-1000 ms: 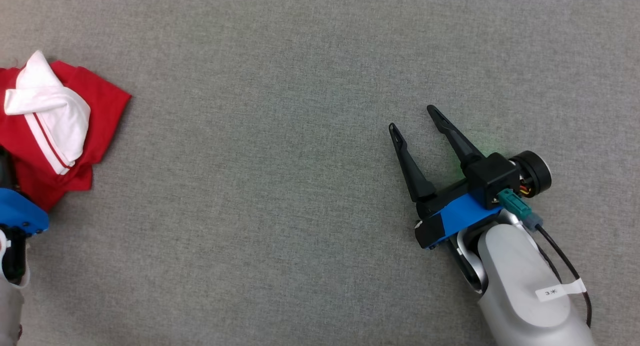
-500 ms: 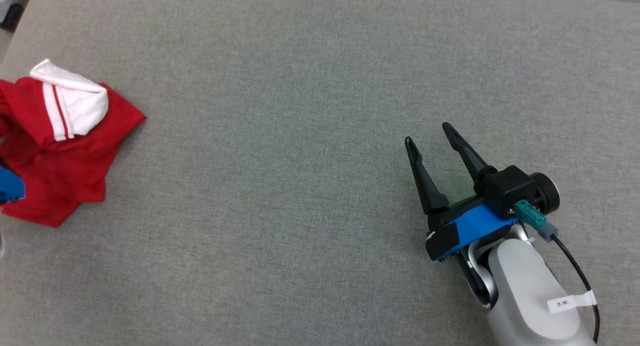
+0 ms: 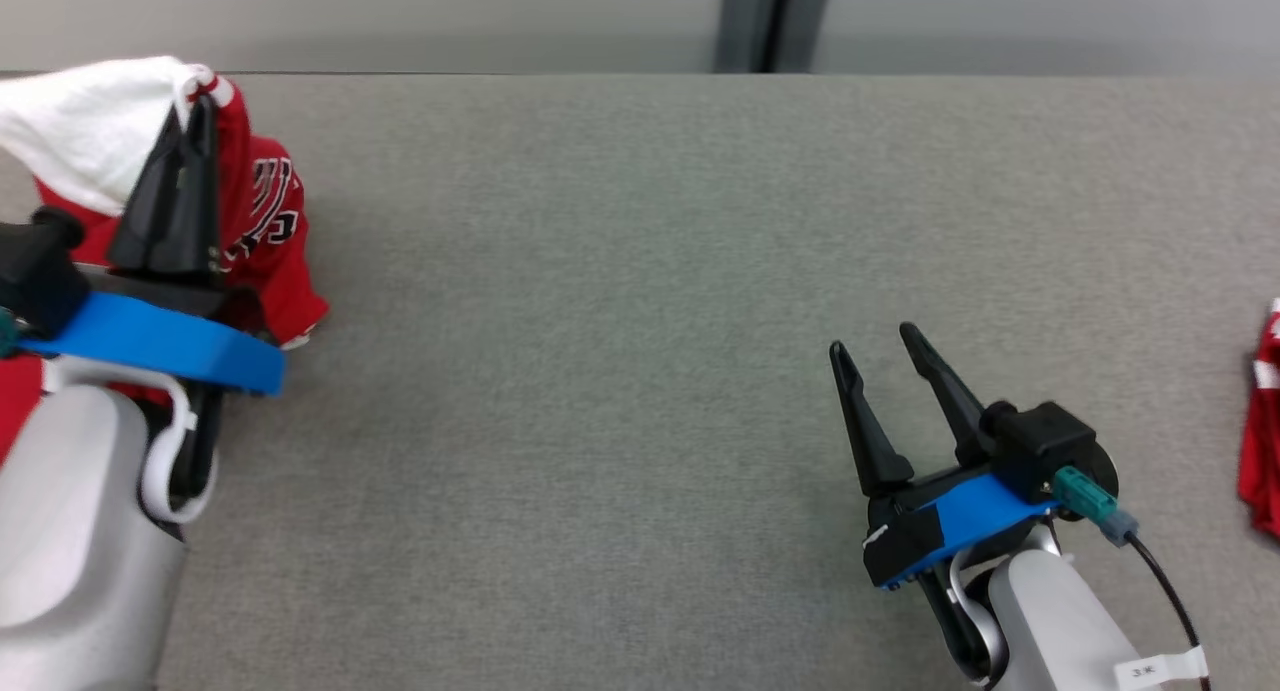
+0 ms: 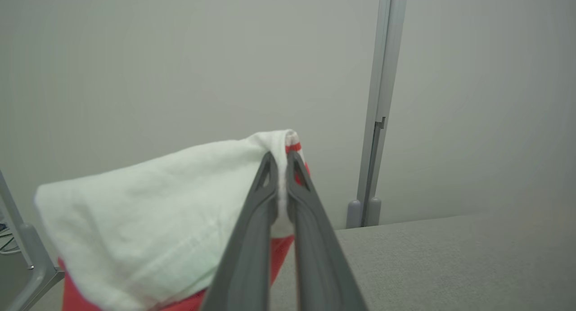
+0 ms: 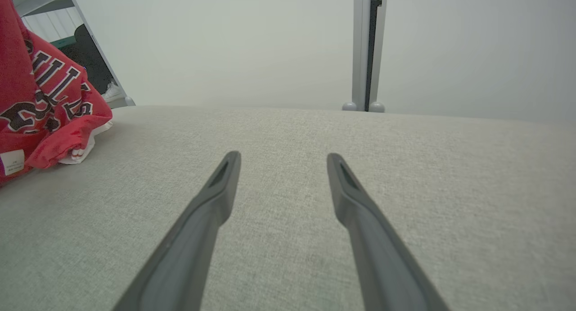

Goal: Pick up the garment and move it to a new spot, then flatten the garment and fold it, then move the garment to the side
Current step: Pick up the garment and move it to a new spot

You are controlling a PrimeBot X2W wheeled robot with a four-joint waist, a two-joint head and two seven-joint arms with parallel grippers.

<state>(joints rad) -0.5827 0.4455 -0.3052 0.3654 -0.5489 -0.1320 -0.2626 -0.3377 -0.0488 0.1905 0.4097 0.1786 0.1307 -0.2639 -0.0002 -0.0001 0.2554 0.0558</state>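
Left wrist view: left gripper [image 4: 280, 160] is clamped on the white edge of the soft, light shirt [image 4: 148, 212]; right gripper [image 3: 873, 339], spread apart, could take another edge.

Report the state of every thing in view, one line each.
garment: crumpled, hanging from its white part, lower red folds touching the table.
left gripper: jaws shut on the garment's white part.
right gripper: jaws open, empty, low over the table.
red cloth: lying at the table's right side, cut off by the frame.

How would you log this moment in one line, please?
left claw: shut on red-and-white jersey | right claw: open, empty
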